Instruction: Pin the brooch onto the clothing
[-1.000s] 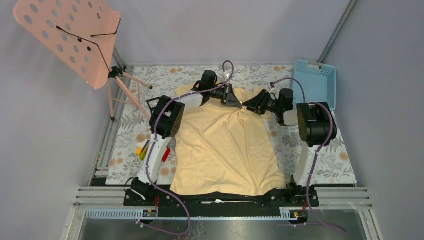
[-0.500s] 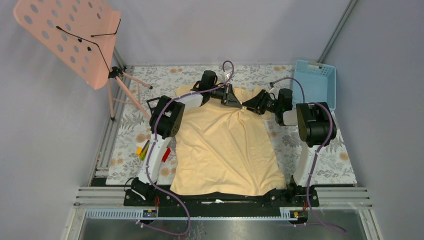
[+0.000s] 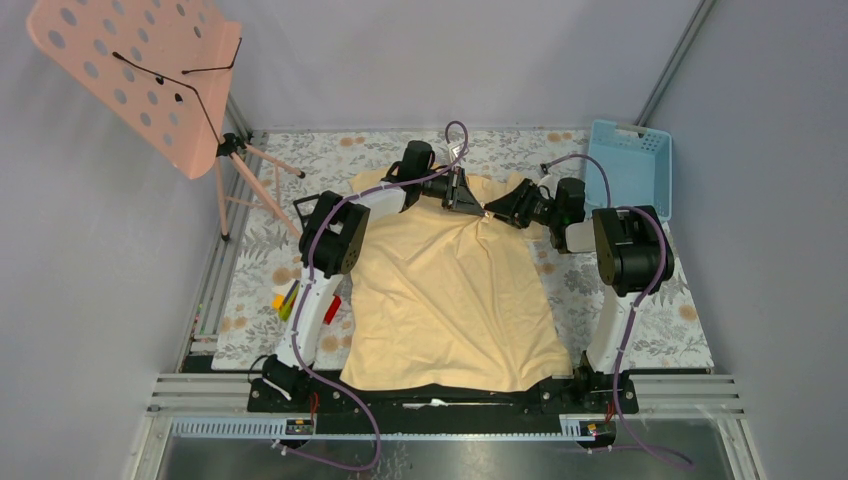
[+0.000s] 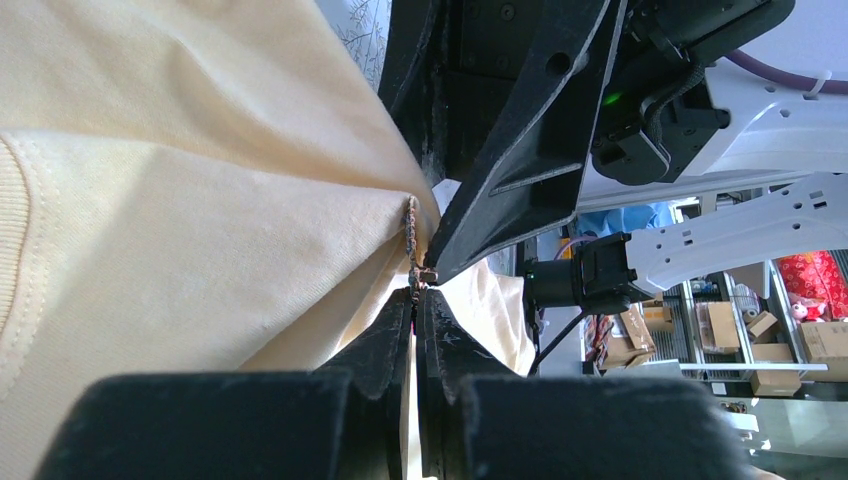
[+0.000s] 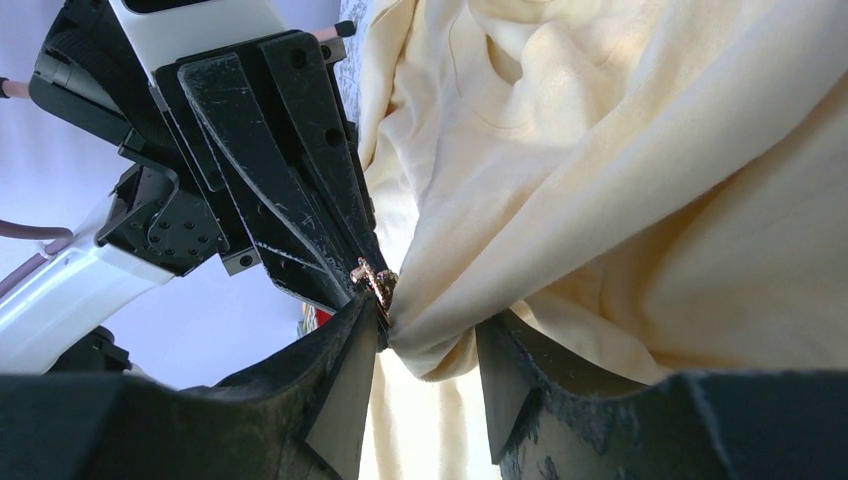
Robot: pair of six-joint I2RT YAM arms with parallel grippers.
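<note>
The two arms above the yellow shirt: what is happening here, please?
The right pincer grips a raised fold of the pale yellow T-shirt, close to its neck. The left pincer is shut, apparently on the small brooch, and holds it against that fold. The two pincers are tip to tip there. Whether the pin has gone through the cloth cannot be seen.

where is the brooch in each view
Top external: too small to see, where left end effector and right end effector meet.
Left wrist: brooch at centre, above the shut tips.
Right wrist: brooch centre-left, against the T-shirt.
Shared landmark: that yellow T-shirt.
</note>
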